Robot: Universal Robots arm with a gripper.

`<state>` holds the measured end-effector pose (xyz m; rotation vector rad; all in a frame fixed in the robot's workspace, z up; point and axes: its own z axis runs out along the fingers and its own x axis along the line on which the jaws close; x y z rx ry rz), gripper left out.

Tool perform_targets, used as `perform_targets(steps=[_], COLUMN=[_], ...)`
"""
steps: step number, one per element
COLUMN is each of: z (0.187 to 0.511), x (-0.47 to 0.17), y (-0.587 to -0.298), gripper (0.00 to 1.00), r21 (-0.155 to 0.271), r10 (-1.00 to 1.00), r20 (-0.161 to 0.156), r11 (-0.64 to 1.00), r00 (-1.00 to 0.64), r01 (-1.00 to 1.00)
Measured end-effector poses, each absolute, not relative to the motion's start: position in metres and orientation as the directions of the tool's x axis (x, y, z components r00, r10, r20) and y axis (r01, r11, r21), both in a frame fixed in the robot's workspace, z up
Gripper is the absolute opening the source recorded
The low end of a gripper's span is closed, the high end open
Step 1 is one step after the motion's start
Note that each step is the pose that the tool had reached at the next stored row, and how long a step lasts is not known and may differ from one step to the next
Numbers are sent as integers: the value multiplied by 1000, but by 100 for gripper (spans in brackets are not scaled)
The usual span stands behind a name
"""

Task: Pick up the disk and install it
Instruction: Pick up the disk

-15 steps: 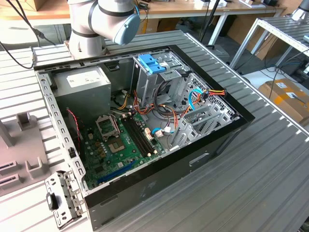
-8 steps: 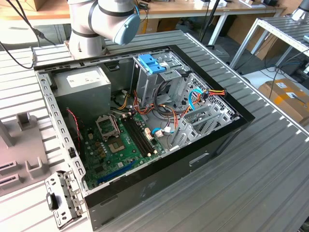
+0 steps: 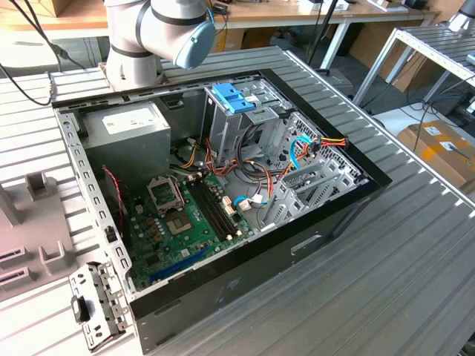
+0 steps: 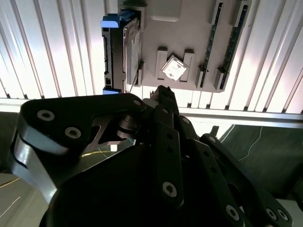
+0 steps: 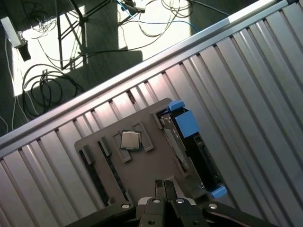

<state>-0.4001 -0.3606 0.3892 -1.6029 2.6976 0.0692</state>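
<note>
Disk (image 5: pixel 189 144), dark metal framed in light blue plastic, stands on edge in a grey holder (image 5: pixel 137 172) on the ribbed table (image 5: pixel 246 71). Black pincer (image 5: pixel 164 182) hangs nearby, tips together, empty.

In the exterior view the frame's edge cuts the arm (image 3: pixel 159 30) off above its pale blue joint cap, and the grey holder (image 3: pixel 33 245) runs out of frame at the exterior view's left, so most of it escapes us. The drive cage (image 3: pixel 223 130) hides its inside behind its own metal walls. In the second wrist view the gripper (image 4: pixel 163 91) and its dark linkages cover the holder's near edge. The disk (image 4: pixel 124 52) stands edge-on, its broad faces turned from us. We cannot make out the markings on the chip (image 4: pixel 174 70)
</note>
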Motion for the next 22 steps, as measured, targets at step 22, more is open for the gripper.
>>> perform_targets(steps=[22], z=[389], x=[-400], y=[-361], gripper=[11], r21=[36], r10=[-929], r20=[-25], r11=[368], r00=[-369], r01=[-929])
